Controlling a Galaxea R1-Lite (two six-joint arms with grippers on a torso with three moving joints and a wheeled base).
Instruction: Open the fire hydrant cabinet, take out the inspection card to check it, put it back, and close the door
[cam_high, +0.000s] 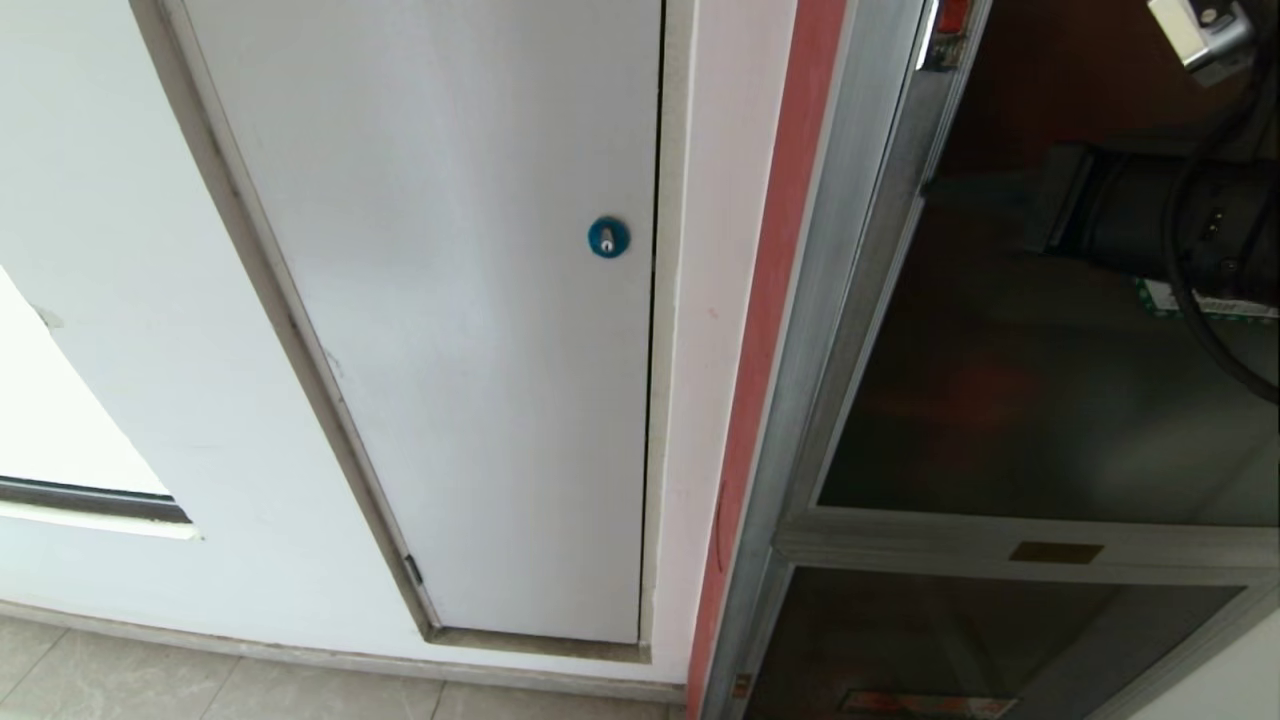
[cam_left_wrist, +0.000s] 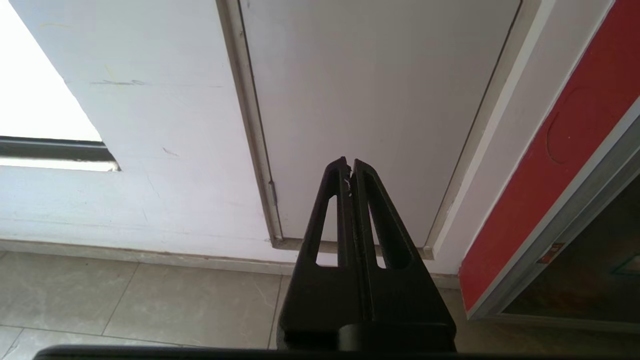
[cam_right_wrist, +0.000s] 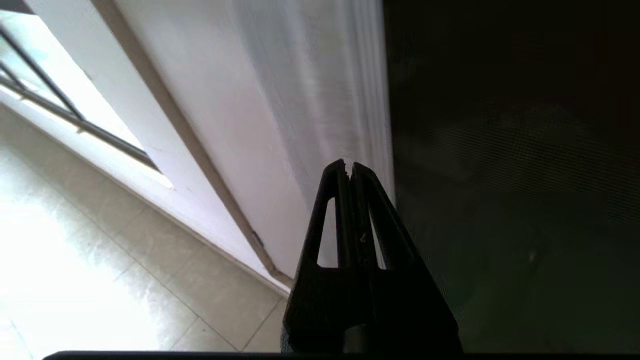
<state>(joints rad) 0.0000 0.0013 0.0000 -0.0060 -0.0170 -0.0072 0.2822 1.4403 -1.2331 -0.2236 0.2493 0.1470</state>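
The fire hydrant cabinet (cam_high: 850, 300) stands on the right, with a silver frame, a red side strip and a small brass plate (cam_high: 1055, 552) on its crossbar. Its door (cam_high: 1000, 400) is a dark tinted glass pane. A green-edged sticker (cam_high: 1205, 302) shows partly behind my right arm (cam_high: 1140, 215), which reaches across the upper pane. My right gripper (cam_right_wrist: 350, 165) is shut and empty, its tips close to where the silver frame (cam_right_wrist: 340, 100) meets the dark glass (cam_right_wrist: 500, 175). My left gripper (cam_left_wrist: 350, 162) is shut and empty, parked low before the white panel. The inspection card is out of view.
A plain white panel (cam_high: 450, 300) with a blue round lock (cam_high: 607, 237) fills the wall left of the cabinet. A window opening (cam_high: 60, 440) lies at the far left. Beige floor tiles (cam_left_wrist: 150, 300) run along the wall's base.
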